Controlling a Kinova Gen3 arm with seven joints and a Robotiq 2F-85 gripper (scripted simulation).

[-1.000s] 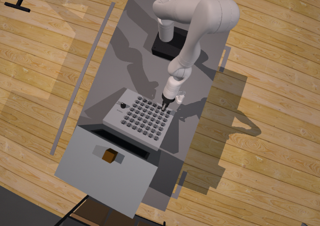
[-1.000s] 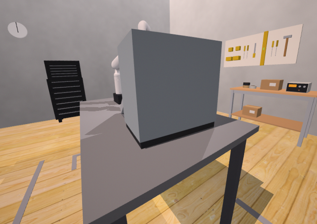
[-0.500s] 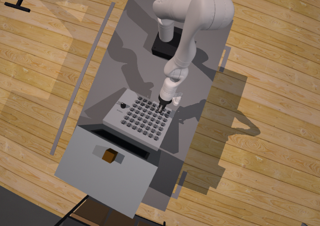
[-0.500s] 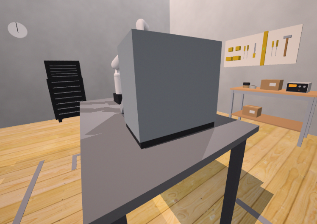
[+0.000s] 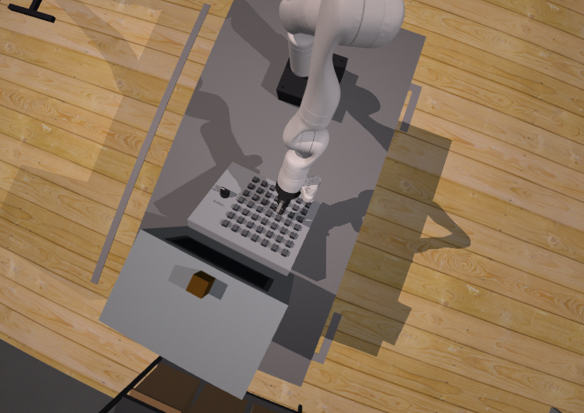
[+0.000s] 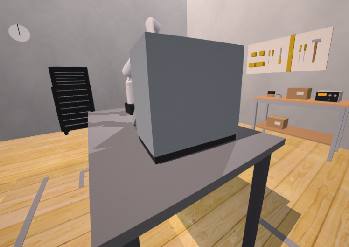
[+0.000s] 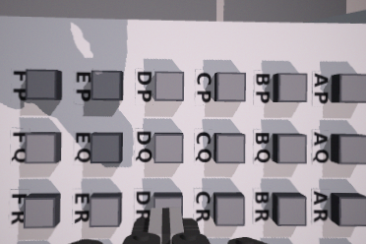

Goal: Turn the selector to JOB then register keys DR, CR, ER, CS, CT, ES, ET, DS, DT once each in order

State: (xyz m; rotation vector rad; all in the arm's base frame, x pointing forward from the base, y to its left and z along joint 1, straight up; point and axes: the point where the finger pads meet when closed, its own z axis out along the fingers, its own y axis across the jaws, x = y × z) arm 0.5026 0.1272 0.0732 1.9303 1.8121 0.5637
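Note:
The keypad panel (image 5: pixel 258 217) lies on the table with a grid of grey square keys. Its black selector knob (image 5: pixel 223 192) sits at the panel's left corner. My gripper (image 5: pixel 281 207) is shut and empty, pointing down over the keys near the panel's right side. In the wrist view the shut fingertips (image 7: pixel 165 224) stand over the DR key (image 7: pixel 167 205), between the ER key (image 7: pixel 104 211) and the CR key (image 7: pixel 228 210). I cannot tell whether the tips touch the key. No key is lit. Rows P and Q show above, such as the DQ key (image 7: pixel 168 148).
A tall grey box (image 6: pixel 186 93) with a brown cube (image 5: pixel 200 283) on top stands just in front of the panel and hides it in the exterior view. The arm's black base (image 5: pixel 307 80) is at the table's far end.

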